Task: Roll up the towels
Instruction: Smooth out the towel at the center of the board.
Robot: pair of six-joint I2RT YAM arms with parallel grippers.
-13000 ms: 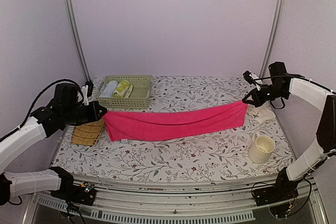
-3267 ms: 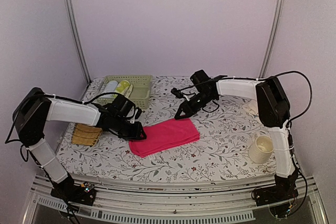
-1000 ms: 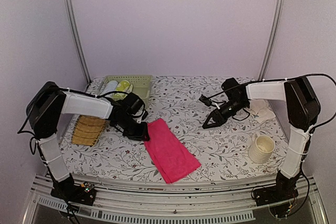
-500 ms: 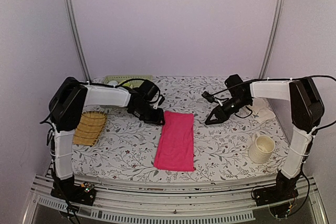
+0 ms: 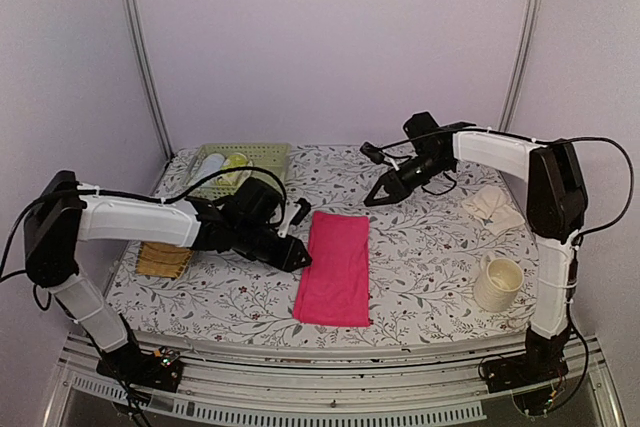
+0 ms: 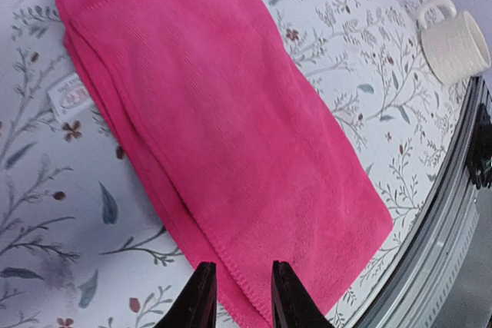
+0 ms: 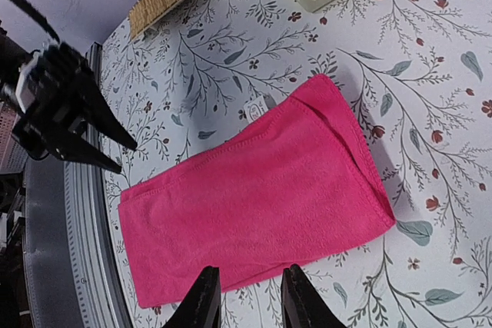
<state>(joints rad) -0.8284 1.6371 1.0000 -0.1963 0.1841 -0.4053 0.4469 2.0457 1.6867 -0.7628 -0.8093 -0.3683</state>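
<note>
Moved since earlier: left hand (image 5: 297, 256) now sits nearer the front along the pink towel (image 5: 335, 267); right hand (image 5: 379, 197) has drawn back.
Left hand: fingers slightly spread, empty, just beside the towel's left long edge; the nearer hand.
Pink towel: flat folded strip, mid-counter (image 5: 425, 267), long axis near-to-far, white tag (image 6: 73, 96) showing.
Right hand: spread, empty, beyond the towel's far corner.
Cream towel (image 5: 492, 209): crumpled, far right.

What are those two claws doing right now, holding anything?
Left gripper: open, holding nothing.
Right gripper: open, holding nothing.
</note>
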